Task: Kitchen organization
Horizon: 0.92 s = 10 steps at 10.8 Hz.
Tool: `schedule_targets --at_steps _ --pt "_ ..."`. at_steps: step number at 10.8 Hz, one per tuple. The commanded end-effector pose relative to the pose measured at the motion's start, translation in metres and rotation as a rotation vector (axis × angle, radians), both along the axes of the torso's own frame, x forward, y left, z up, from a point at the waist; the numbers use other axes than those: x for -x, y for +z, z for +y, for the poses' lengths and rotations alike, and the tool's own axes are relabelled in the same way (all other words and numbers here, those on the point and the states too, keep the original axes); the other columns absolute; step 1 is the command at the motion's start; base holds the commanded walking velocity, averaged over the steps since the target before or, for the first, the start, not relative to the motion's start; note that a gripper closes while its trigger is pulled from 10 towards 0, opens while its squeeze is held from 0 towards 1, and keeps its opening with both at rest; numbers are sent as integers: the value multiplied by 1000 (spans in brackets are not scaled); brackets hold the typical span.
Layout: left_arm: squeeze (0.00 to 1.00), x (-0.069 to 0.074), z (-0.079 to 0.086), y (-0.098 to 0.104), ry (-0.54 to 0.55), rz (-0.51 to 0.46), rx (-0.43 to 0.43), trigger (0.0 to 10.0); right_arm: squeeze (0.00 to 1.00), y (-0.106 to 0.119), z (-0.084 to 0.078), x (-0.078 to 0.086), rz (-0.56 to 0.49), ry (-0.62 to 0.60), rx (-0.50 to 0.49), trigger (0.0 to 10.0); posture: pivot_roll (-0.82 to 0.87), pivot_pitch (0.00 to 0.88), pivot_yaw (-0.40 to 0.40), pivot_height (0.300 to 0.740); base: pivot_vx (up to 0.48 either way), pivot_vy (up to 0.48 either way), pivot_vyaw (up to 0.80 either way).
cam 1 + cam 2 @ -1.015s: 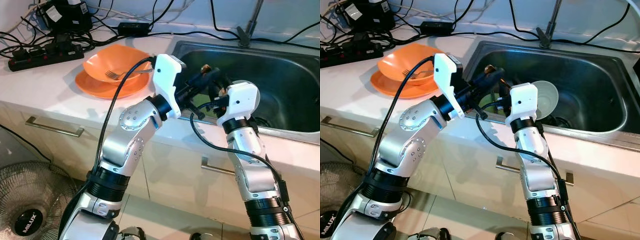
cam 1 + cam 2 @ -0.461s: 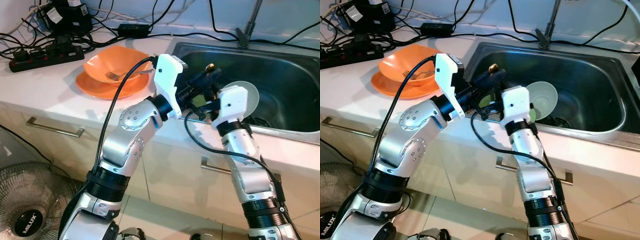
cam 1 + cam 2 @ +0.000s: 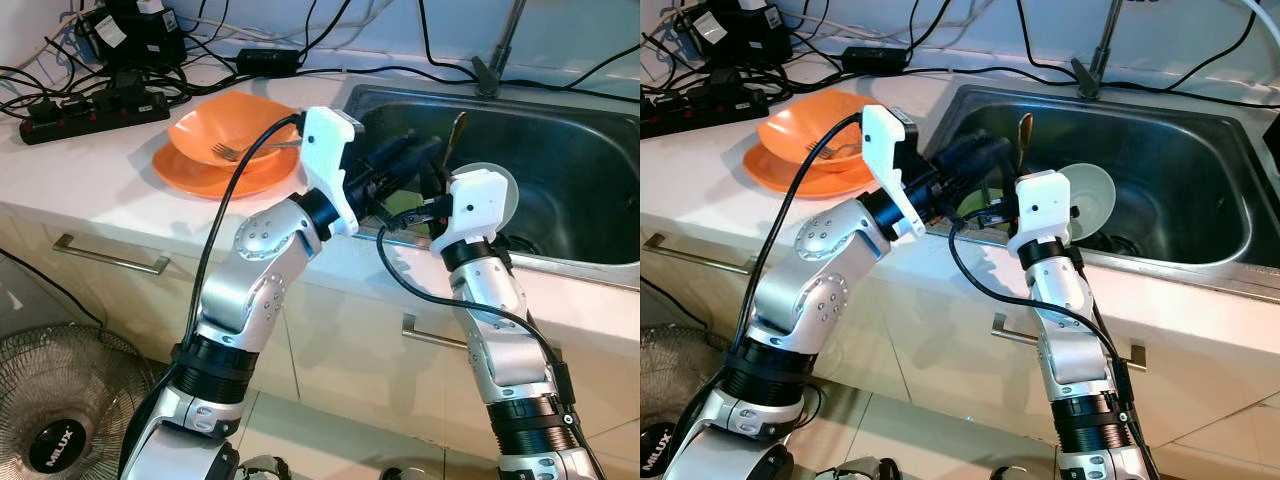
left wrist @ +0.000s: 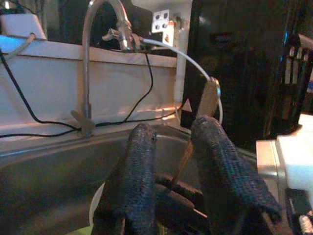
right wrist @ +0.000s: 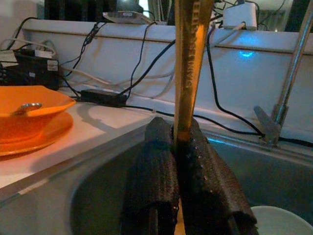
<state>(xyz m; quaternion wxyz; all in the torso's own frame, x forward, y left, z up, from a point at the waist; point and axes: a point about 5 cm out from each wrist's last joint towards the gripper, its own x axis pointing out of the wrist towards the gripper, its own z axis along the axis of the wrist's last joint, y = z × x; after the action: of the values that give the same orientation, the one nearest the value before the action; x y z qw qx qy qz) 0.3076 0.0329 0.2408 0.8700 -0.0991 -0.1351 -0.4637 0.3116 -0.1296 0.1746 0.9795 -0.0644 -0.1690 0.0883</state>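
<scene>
Right wrist view puts the right gripper (image 5: 178,147) at frame centre, fingers clenched on a brass utensil handle (image 5: 190,63) standing upright over the sink (image 3: 1180,130). Left gripper (image 4: 173,147), fingers parted, flanks that handle without touching.

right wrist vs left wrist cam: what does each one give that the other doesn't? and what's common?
Right wrist view: right gripper shut on the brass-coloured utensil, which stands upright; orange bowl stacked on the orange plate on the counter.

Left wrist view: left gripper with fingers apart, and the right arm's white housing.

Both: the utensil, the faucet, the sink and the cables along the back wall.
</scene>
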Motion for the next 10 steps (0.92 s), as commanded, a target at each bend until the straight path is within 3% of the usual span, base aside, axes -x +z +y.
schedule_targets --at_steps 1,3,4,5,6,8,10 --pt "1000 0 3 4 11 -4 16 10000 0 0 -1 -2 3 -7 -5 0 34 60 54 740 0 0 0" --pt "1000 -9 22 6 110 25 115 10000 0 2 -14 -10 12 -59 -11 0 38 64 53 740 0 0 0" --pt "0 -13 29 1 162 44 117 10000 0 4 -21 -15 18 -89 -12 0 39 64 52 740 0 0 0" --pt "0 -13 33 -5 185 64 114 10000 0 4 -27 -20 31 -121 -14 10000 39 64 50 740 0 0 0" --pt "0 -13 35 -10 203 77 95 10000 0 5 -32 -25 39 -140 -23 10000 44 65 50 740 0 0 0" --pt "0 -11 33 -42 269 89 -150 10000 0 -1 -46 -43 134 -208 -51 10000 45 51 53 740 0 0 0" --pt "0 1 22 -67 221 148 -272 10000 0 -4 -51 -59 188 -227 -87 10000 52 25 52 740 0 0 0"
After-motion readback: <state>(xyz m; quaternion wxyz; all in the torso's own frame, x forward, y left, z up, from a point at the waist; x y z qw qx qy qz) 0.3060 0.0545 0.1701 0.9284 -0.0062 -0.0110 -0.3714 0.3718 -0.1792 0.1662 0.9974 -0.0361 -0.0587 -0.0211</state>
